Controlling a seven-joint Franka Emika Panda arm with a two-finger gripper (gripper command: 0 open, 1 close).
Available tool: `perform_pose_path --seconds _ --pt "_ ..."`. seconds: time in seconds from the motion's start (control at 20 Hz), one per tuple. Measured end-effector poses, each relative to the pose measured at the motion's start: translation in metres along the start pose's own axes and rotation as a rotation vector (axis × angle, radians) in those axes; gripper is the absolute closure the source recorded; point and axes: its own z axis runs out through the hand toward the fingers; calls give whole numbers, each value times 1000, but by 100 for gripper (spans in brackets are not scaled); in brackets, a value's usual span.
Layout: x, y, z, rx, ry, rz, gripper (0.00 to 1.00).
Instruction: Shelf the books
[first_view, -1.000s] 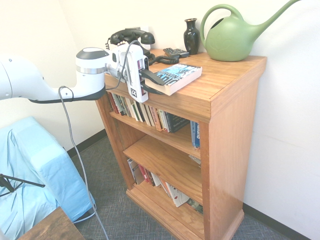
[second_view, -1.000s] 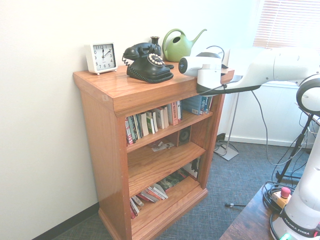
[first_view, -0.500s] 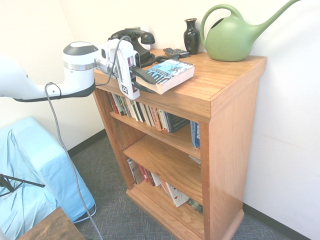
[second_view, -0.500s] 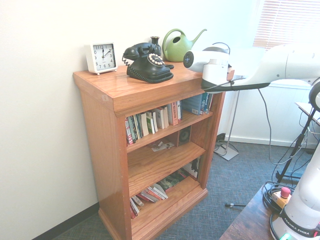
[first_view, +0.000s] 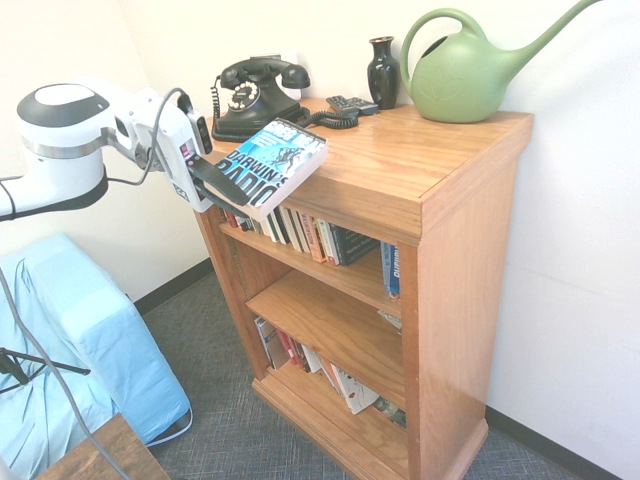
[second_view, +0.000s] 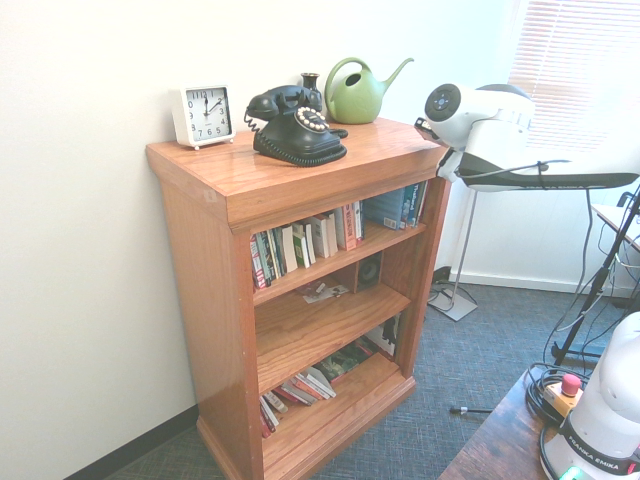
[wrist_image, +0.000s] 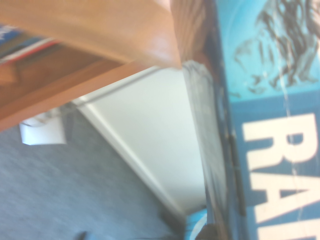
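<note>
Honey-coloured wooden bookcase: jaws grip the blue-and-black paperback; lower clear of the seven-o'clock edge, then level it.

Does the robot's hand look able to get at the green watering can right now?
Probably not: its gripper already seems clamped on the paperback, and the watering can stands back by the wall, at the bookcase's far end.
</note>
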Motion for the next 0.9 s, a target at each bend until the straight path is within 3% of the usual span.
perform_pose_path --seconds 0.25,0.55,0.75,0.9 --pt "-64 30 -4 94 -56 85 100" --pt "-142 27 -13 163 -89 142 100" --pt "-157 28 2 195 -107 161 100" --pt "-150 38 37 233 -136 193 100"
